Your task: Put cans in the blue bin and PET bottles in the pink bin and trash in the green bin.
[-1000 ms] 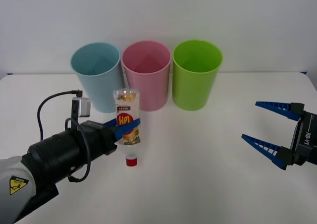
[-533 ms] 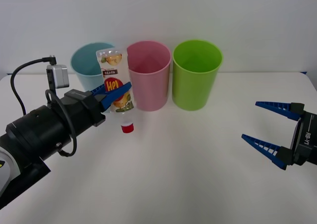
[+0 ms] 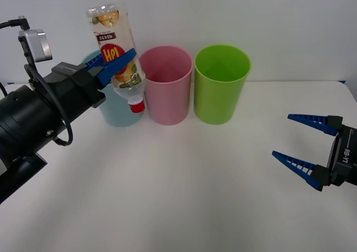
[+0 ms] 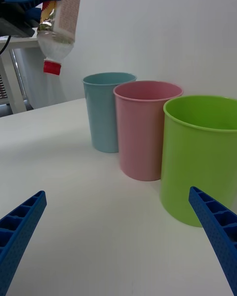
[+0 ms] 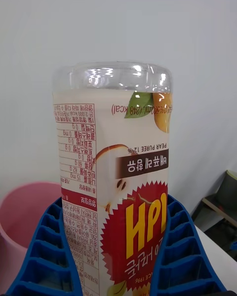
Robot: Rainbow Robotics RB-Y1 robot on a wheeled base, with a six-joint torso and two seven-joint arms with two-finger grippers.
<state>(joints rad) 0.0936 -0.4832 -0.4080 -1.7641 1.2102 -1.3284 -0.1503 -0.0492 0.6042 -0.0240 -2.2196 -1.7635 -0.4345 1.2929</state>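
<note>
The left gripper (image 3: 118, 61) is raised above the worktop (image 3: 184, 179), clamped on the bottle (image 3: 116, 48) — cap down, before the blue bin (image 3: 114, 115). The right gripper (image 3: 304, 149) hovers well above the worktop — fingers apart.

Bins, plastic, round and tapered: three in a row, being one blue bin (image 3: 111, 104), one pink bin (image 3: 165, 83), one green bin (image 3: 221, 82). PET bottles (image 3: 116, 54): one, clear, red cap. Grippers, blue ribbed fingers: two, being one left gripper (image 3: 114, 61), one right gripper (image 3: 305, 145). Table (image 3: 184, 196): one, white.
</note>
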